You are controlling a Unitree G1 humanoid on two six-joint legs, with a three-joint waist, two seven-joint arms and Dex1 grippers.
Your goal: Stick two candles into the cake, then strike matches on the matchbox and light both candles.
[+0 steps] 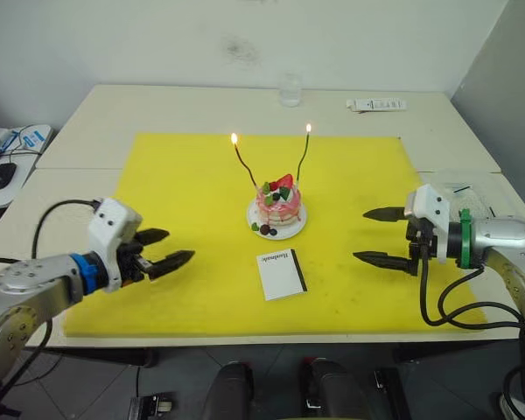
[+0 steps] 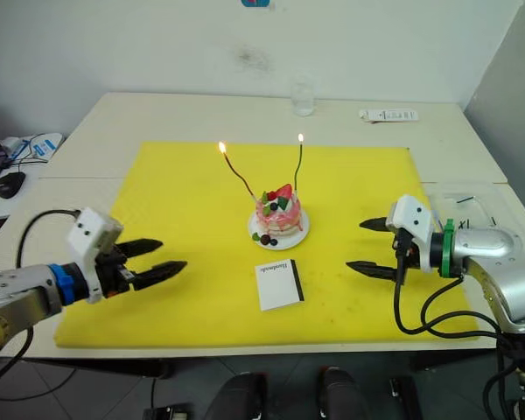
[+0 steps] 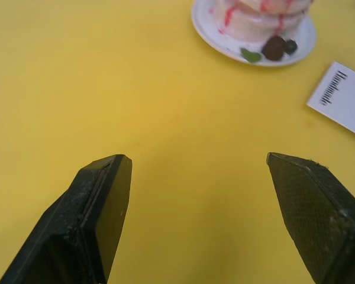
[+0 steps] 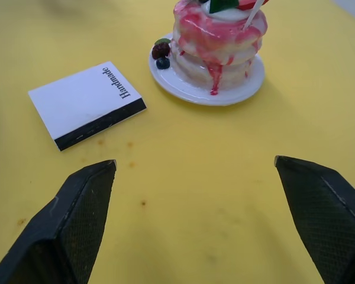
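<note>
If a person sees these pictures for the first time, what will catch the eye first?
The eye goes first to the two lit candles, each with a small flame, standing in the pink cake at the middle of the yellow mat. Next come the left gripper and the right gripper, both open and empty, one on each side of the cake. A white matchbox lies just in front of the cake.

Pink cake (image 1: 277, 207) on white plate, two lit candles (image 1: 245, 166) upright in it, white matchbox (image 1: 281, 274) just beside
</note>
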